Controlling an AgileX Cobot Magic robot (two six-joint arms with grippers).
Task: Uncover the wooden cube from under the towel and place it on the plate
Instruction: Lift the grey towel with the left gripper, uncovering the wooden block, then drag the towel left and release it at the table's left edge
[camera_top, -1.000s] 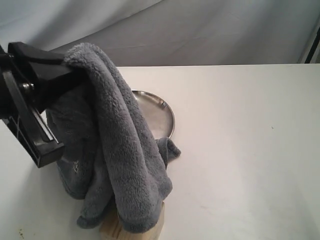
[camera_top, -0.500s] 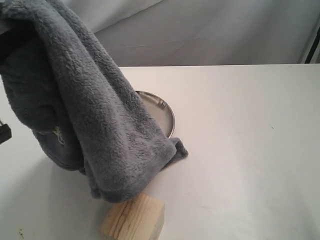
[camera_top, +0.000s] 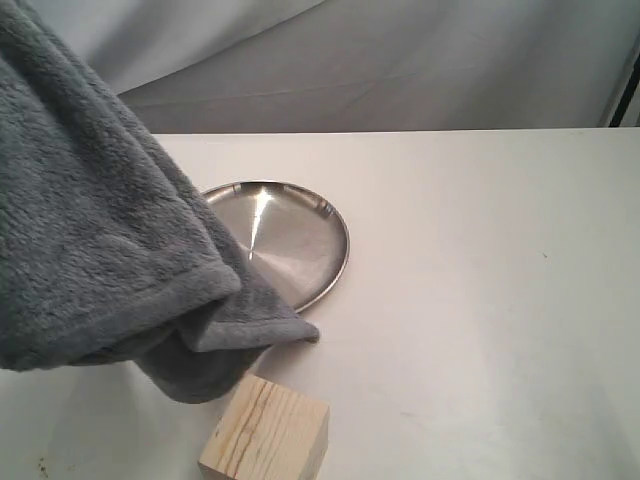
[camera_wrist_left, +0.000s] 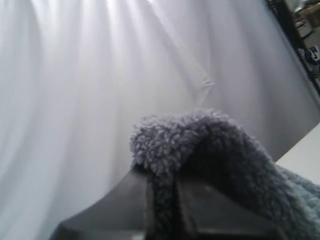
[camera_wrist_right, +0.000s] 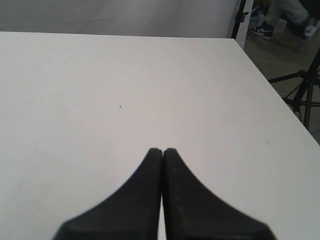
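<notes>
Now the left hand (camera_wrist_left: 162, 187) grips a fold of the towel (camera_top: 100, 260), held aloft. The wooden cube (camera_top: 265, 435) sits uncovered on the table (camera_top: 480, 300), near the plate (camera_top: 295, 235). Carry the towel well aside before release, so no corner trails over the plate. The right hand (camera_wrist_right: 162, 152) is closed, empty.

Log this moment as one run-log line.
left gripper: shut on towel | right gripper: shut, empty | towel: held up clear of wooden cube | wooden cube: uncovered, on table, apart from plate | plate: no cube yet
</notes>
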